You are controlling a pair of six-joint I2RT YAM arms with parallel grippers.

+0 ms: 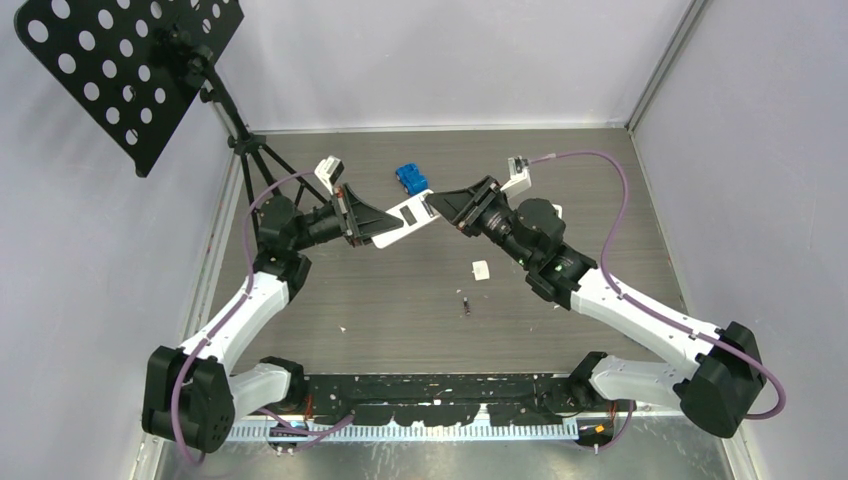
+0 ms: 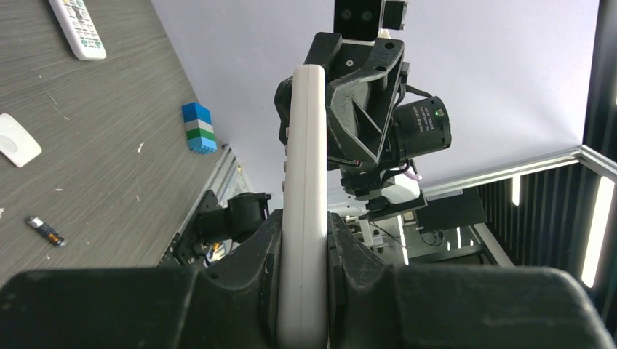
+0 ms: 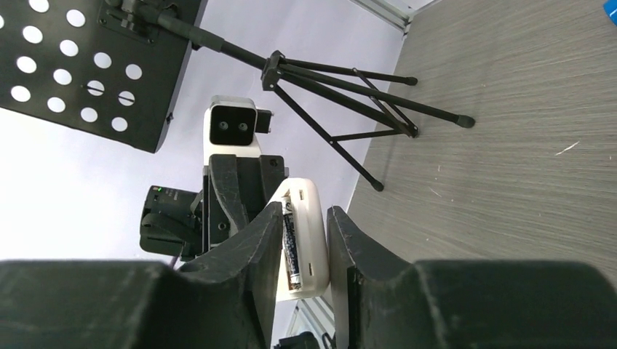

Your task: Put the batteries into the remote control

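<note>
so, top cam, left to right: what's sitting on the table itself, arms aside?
music stand legs → blue toy car → battery → small white piece

Robot lab test cell, not a home. Left arm (image 1: 250,300) and right arm (image 1: 640,310) are bolted to a black rail (image 1: 440,385) at the near edge of a dark wood-grain surface (image 1: 400,300). Plain pale walls (image 1: 450,60) box it in, with an aluminium frame post (image 1: 662,65) in the corner. Purple cables (image 1: 585,153) run loose along the arms. Left claw (image 1: 390,225) and right claw (image 1: 437,208) sit under wrist-mounted cameras (image 3: 233,123). Perforated black stand (image 1: 120,70) on a tripod (image 3: 349,94). Strip lights (image 2: 596,225) outside the cell.
</note>
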